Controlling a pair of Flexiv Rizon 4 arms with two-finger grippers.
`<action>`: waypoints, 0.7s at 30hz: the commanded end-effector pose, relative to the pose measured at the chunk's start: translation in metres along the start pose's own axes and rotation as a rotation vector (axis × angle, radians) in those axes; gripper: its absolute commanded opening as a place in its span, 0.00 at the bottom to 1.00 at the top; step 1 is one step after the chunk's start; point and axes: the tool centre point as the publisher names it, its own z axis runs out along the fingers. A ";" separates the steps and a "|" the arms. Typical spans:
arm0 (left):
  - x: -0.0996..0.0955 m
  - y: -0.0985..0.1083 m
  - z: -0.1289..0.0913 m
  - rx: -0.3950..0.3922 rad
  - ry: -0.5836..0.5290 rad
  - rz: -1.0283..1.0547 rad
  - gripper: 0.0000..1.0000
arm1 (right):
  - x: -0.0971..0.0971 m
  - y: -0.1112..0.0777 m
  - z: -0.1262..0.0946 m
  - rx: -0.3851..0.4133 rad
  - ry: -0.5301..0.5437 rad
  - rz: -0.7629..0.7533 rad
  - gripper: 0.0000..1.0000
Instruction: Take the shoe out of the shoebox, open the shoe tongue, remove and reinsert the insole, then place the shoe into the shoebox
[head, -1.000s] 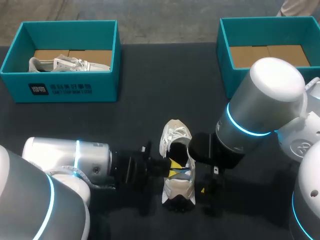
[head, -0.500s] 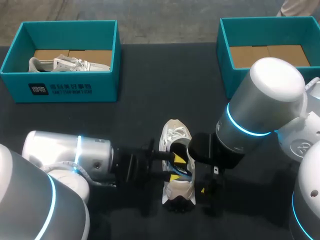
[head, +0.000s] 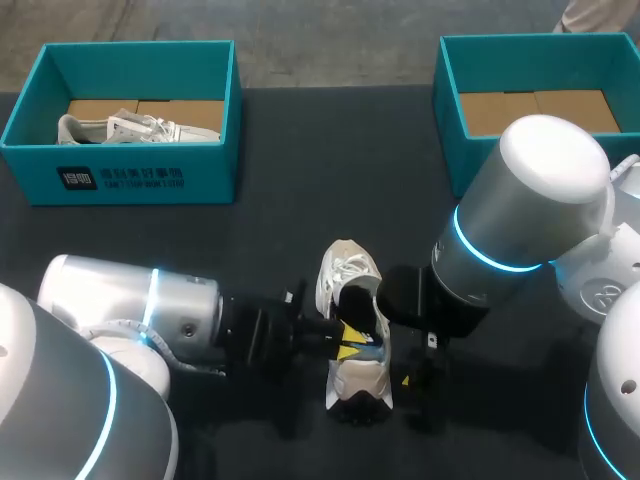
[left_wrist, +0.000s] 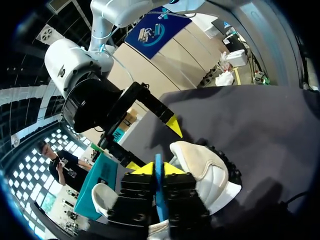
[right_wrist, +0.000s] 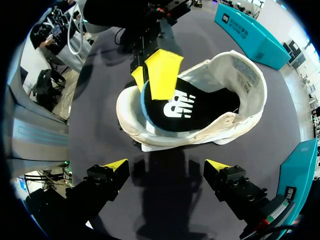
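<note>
A white sneaker (head: 352, 352) stands upright on the dark table. Its black insole (right_wrist: 186, 106), edged in blue, stands partly out of the opening. My left gripper (head: 347, 340) comes in from the left and is shut on the insole's heel edge. In the left wrist view the blue edge (left_wrist: 158, 175) sits pinched between the two yellow tips of the left gripper (left_wrist: 158, 169). My right gripper (right_wrist: 166, 165) stands open just beside the sneaker's sole (right_wrist: 170, 142), touching nothing. The right arm (head: 520, 210) covers most of that gripper in the head view.
A teal shoebox (head: 120, 175) at the back left holds a second white shoe (head: 130, 128). Another teal box (head: 445, 110) stands at the back right, with only cardboard showing inside. Bare dark table lies between the boxes and the sneaker.
My left gripper's fingers stood apart inside the shoe half a second ago and have closed again on the insole's edge. The right arm has kept still.
</note>
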 end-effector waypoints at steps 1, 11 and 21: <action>-0.002 0.005 0.003 -0.023 0.018 0.010 0.00 | 0.001 -0.001 0.001 -0.001 -0.003 0.000 1.00; 0.001 0.023 0.006 -0.051 0.005 -0.019 0.00 | 0.001 -0.001 0.001 -0.001 -0.003 0.000 1.00; -0.002 0.006 -0.002 -0.015 0.015 -0.012 0.42 | 0.001 -0.001 0.001 -0.001 -0.003 0.000 1.00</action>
